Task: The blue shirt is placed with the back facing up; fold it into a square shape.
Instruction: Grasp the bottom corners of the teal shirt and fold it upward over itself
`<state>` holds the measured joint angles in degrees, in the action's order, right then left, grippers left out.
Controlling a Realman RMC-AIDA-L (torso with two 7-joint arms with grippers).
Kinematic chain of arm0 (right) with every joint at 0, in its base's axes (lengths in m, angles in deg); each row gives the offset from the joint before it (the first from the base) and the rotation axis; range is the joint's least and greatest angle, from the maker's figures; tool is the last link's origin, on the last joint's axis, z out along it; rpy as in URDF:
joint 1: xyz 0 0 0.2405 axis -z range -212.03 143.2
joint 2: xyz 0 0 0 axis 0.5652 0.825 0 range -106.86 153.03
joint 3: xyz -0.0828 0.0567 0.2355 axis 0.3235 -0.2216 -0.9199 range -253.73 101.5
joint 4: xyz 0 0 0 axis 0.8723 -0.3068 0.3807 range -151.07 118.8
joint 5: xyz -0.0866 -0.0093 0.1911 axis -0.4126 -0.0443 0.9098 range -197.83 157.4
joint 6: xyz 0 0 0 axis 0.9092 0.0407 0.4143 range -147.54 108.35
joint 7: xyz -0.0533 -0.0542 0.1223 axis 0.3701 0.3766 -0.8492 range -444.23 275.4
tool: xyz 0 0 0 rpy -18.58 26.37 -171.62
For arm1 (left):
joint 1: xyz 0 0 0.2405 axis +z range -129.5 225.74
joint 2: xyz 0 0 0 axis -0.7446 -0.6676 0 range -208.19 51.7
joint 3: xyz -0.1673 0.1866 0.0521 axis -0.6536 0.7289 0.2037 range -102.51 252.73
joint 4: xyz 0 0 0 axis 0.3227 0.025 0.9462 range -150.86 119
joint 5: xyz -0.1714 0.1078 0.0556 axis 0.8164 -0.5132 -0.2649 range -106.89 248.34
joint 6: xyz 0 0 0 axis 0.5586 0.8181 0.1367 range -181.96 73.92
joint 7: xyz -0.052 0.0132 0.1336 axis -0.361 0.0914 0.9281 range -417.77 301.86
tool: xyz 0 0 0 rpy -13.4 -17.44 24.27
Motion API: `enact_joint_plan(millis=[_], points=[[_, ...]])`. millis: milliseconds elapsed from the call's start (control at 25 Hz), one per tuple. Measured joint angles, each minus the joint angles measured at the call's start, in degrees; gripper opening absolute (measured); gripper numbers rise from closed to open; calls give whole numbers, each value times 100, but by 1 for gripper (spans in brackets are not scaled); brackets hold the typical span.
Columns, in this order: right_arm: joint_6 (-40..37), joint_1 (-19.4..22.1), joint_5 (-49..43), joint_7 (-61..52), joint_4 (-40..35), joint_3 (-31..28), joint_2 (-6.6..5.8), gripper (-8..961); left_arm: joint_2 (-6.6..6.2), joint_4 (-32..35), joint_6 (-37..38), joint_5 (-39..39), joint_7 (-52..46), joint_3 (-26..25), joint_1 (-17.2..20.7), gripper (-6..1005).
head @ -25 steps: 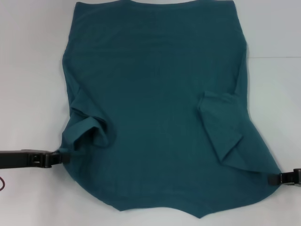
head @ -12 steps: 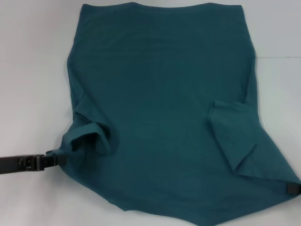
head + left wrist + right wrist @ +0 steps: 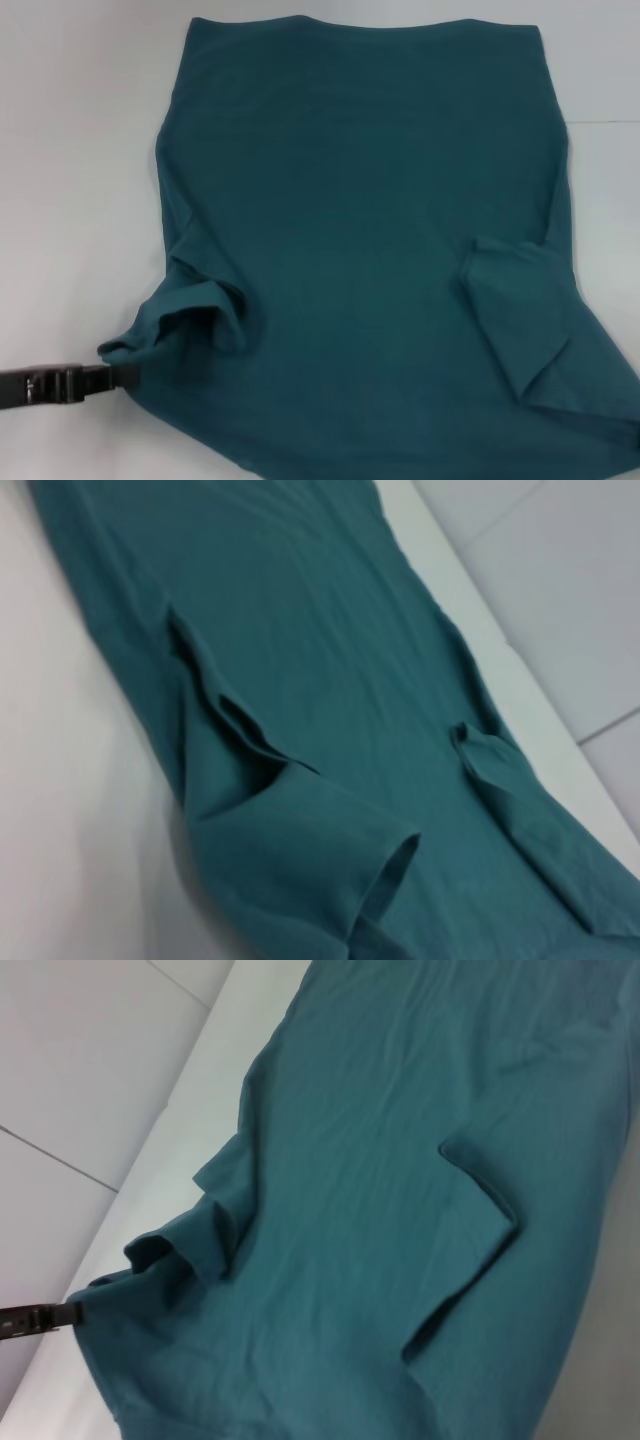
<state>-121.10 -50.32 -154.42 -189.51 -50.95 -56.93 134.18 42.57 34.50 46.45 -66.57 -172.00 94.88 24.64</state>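
The blue shirt lies plain side up on the white table, with both short sleeves folded in onto the body. My left gripper is at the near left, shut on the shirt's edge by the rumpled left sleeve. It also shows in the right wrist view. My right gripper shows only as a dark sliver at the right frame edge, holding the shirt's stretched near-right corner beside the folded right sleeve. The shirt fills the left wrist view and the right wrist view.
Bare white table lies left of the shirt and along the far edge. A faint seam runs across the table at the right. The wrist views show the table's edge and pale floor tiles beyond it.
Both grippers have drawn back toward me and apart, dragging the shirt with them. Its far hem has slid nearer, and the right gripper has nearly left the frame.
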Motion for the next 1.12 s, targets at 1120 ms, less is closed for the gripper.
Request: enact_joint_plan(millis=[1120], points=[[-120, 377, -29, 77, -213, -713, -316, 38, 228, -236, 765, 50, 456, 72, 343, 3]])
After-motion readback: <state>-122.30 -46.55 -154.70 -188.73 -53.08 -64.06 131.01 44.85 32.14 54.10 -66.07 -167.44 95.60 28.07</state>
